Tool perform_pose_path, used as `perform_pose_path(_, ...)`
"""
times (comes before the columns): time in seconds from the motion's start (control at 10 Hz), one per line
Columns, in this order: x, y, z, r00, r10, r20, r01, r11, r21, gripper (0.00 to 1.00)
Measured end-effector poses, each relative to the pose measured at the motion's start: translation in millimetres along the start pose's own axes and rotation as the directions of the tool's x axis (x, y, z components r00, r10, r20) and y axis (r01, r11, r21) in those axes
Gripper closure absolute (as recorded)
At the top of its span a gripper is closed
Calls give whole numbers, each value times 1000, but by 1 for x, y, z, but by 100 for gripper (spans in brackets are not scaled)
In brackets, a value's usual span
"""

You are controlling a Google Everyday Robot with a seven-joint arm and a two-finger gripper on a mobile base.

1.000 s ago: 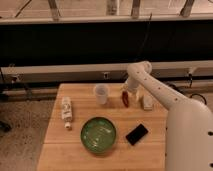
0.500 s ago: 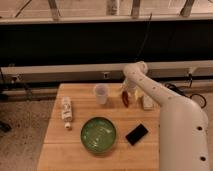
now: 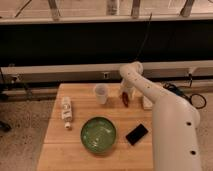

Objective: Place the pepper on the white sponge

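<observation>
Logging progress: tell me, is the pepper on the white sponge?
No, the pepper is under the gripper, between the cup and the white sponge, not on it.

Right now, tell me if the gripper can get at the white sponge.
Probably yes: the gripper hangs by the pepper, and the white sponge lies close beside it, nothing standing between.

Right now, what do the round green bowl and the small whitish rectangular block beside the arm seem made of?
The round green bowl looks like glossy plastic or glazed ceramic: light glints on its inside. The whitish rectangular block looks matte with rounded edges, probably foam sponge; its texture is unclear. The gripper is at the slender dark red pepper, beside the block.
</observation>
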Motion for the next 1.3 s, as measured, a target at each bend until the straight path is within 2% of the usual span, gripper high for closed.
perform_pose_path(0.3, 2, 1, 1, 1000, 2, 5, -2, 1000, 0, 84)
perform_pose_path(0.4, 5, 2, -6, 1000, 2, -2, -2, 1000, -1, 96)
perform_pose_path(0.7, 12, 7, -39, 1000, 1, -20, -1, 1000, -4, 100)
perform_pose_path(1.0, 13, 14, -51, 1000, -13, -25, 13, 1000, -2, 100)
perform_pose_path(1.3, 15, 27, -64, 1000, 12, -23, -12, 1000, 4, 100)
